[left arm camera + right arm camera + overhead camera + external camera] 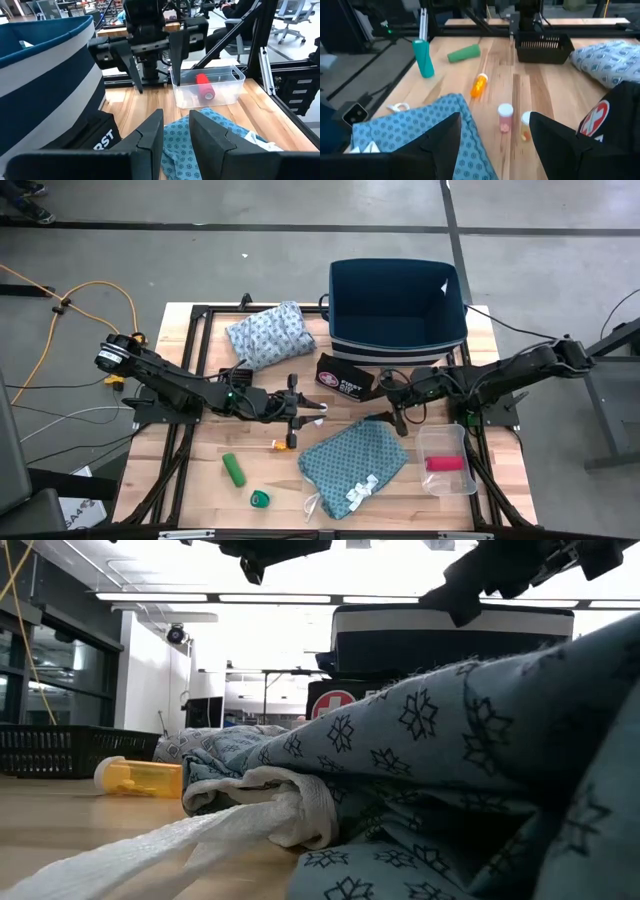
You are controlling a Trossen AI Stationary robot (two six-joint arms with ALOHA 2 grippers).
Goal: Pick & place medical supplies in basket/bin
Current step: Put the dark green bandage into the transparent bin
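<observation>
Landmark taken: the dark blue bin (398,305), which stood at the far edge of the wooden table (200,470), right of centre.

Left gripper (297,412) hovered over the table's middle, in front of the bin and to its left. Its fingers (150,135) stood close together with only a narrow gap, and nothing was between them.

Right gripper (398,402) hung just in front of the bin, above the far corner of the teal cloth (352,460). Jaws were parted moderately wide and empty, with bare table showing between them in the right wrist view.

The teal patterned cloth with white ties (358,492) lay flat on the table in front of the bin. The pale blue-grey cloth (268,334) lay bunched just left of the bin, touching or nearly touching its side. A black first-aid pouch (345,377) rested against the bin's front.

A clear plastic tub (446,460) sat in front of the bin's right end, beside the teal cloth, with a red roll (446,464) inside.

A green roll (233,469) and a small green ring-shaped roll (260,499) lay well left of the teal cloth, far from the bin. An orange vial (479,85) and two small capped vials (505,117) lay on the wood near the left gripper.
</observation>
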